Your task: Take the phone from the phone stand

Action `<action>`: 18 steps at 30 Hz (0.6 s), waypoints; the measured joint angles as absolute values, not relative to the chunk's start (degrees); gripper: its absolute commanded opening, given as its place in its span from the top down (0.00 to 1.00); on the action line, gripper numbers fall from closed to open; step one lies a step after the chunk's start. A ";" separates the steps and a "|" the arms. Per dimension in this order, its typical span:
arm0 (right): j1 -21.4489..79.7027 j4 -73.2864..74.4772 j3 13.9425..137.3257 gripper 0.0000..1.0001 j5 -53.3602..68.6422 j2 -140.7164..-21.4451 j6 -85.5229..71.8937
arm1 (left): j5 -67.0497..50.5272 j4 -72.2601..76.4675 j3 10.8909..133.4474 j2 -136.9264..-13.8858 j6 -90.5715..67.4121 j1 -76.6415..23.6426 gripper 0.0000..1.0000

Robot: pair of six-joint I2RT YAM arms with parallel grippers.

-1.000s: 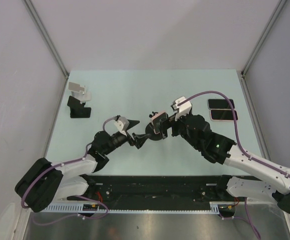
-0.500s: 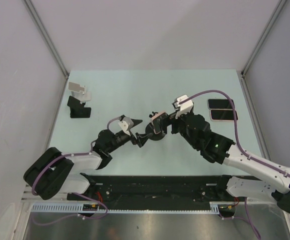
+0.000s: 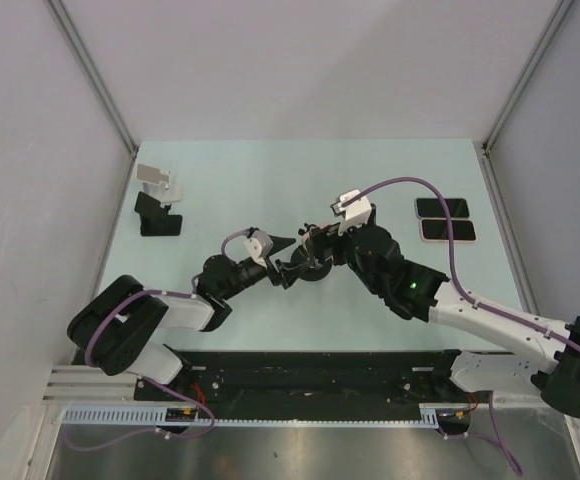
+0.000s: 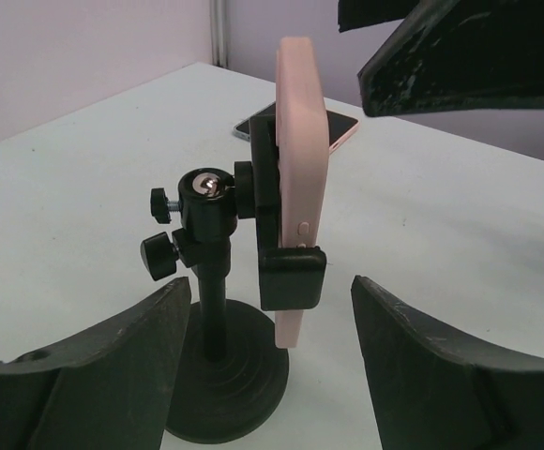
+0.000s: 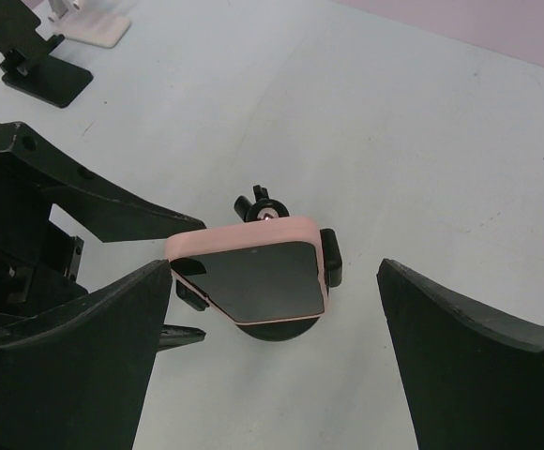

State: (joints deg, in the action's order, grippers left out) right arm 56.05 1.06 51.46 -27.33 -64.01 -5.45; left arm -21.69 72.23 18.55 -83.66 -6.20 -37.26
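Note:
A phone in a pink case [image 4: 300,122] stands upright, clamped in a black phone stand [image 4: 218,281] at the table's middle. My left gripper [image 4: 267,314] is open, with its fingers [image 4: 113,375] on either side of the stand and not touching it. My right gripper [image 5: 274,274] is open above the phone [image 5: 258,277], with its fingers [image 5: 460,347] on both sides of it and apart from it. In the top view the phone on its stand [image 3: 310,262] sits between the left gripper [image 3: 282,264] and the right gripper [image 3: 320,246].
Two other phones [image 3: 441,208] [image 3: 447,230] lie flat at the right of the table. An empty black stand [image 3: 156,215] and a white stand [image 3: 158,180] are at the far left. Grey walls enclose the table on three sides.
My left gripper has moved right, closing in on the stand. My right gripper has shifted left and now sits over the phone.

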 measured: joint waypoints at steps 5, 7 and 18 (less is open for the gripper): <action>56.03 1.19 51.66 0.03 -27.83 -65.30 -6.31 | -21.78 72.73 18.55 -83.66 -6.31 -37.39 0.35; 56.03 1.56 51.99 0.03 -27.79 -66.08 -7.05 | -21.78 72.86 18.55 -83.66 -6.28 -37.50 0.39; 56.03 2.59 53.58 0.04 -28.23 -69.82 -12.32 | -20.14 72.84 18.55 -83.50 -6.07 -38.76 0.78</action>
